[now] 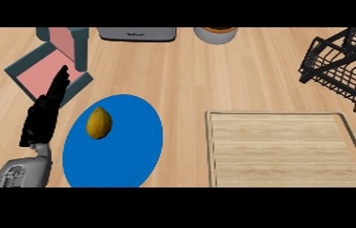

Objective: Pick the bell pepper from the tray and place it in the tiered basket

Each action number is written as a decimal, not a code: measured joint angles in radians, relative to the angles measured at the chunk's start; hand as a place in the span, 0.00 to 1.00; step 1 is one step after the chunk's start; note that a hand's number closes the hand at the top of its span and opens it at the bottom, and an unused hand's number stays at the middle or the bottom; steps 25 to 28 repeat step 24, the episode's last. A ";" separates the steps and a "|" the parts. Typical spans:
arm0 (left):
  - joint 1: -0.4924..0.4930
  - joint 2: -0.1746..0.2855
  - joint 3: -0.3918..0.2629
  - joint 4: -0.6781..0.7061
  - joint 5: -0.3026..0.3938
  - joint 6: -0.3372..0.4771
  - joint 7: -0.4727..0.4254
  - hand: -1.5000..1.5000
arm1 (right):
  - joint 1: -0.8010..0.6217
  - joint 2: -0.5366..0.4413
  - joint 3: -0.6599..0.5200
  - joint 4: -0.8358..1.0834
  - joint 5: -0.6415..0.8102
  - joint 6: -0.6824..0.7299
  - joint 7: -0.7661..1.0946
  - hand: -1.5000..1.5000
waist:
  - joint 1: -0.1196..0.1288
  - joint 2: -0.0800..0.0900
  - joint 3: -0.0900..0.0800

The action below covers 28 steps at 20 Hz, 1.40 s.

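At 9 o'clock my left hand (43,116) rests open, fingers straight, holding nothing. No pepper shows on the tray (278,147) at 4 or in the basket's (321,57) visible part at 2. Both lie well to its right, so I'd judge the unseen right hand nearer.

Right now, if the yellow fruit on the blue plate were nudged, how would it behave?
The fruit is egg-shaped and smooth, so it would probably roll or wobble sideways rather than slide straight. The plate looks flat, with no raised rim showing, so it likely would not stop it.
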 measured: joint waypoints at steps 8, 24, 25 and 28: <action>0.004 -0.006 0.005 0.004 -0.003 0.005 0.006 0.50 | 0.035 -0.042 -0.027 -0.129 -0.056 -0.040 0.024 0.00 | -0.017 0.001 0.015; 0.049 0.000 0.036 0.000 -0.001 0.019 -0.002 0.50 | 0.475 -0.114 -0.275 -0.706 -0.381 0.282 0.177 0.00 | -0.079 -0.015 0.018; 0.049 0.000 0.036 0.000 -0.001 0.019 -0.002 0.50 | 0.475 -0.114 -0.275 -0.706 -0.381 0.282 0.177 0.00 | -0.079 -0.015 0.018; 0.049 0.000 0.036 0.000 -0.001 0.019 -0.002 0.50 | 0.475 -0.114 -0.275 -0.706 -0.381 0.282 0.177 0.00 | -0.079 -0.015 0.018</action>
